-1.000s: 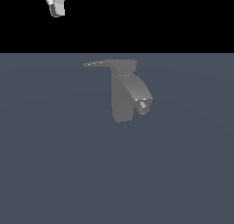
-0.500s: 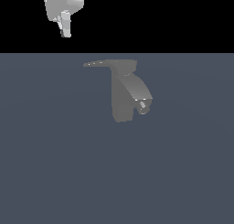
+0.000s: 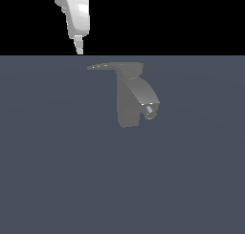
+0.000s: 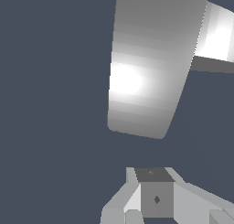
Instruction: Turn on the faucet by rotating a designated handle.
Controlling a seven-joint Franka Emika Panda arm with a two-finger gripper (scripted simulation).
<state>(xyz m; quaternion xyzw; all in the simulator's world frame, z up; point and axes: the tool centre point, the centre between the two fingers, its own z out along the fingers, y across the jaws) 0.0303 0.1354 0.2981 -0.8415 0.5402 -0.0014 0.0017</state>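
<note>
- Faucet [image 3: 130,104]: upright on the desk [image 3: 57,180], spout toward the exterior view's right.
- Handle [image 3: 107,66]: projects horizontally toward the exterior view's left.
- Claw [image 3: 79,47]: above the handle tip, apart; fingers' spread cannot be told.

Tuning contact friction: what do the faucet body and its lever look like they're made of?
The blocky grey faucet column with curved spout looks like glossy cast metal or plastic: smooth shading, a bright white highlight. The thin grey paddle handle shows the same shiny finish. Being a render, the material stays a guess.
</note>
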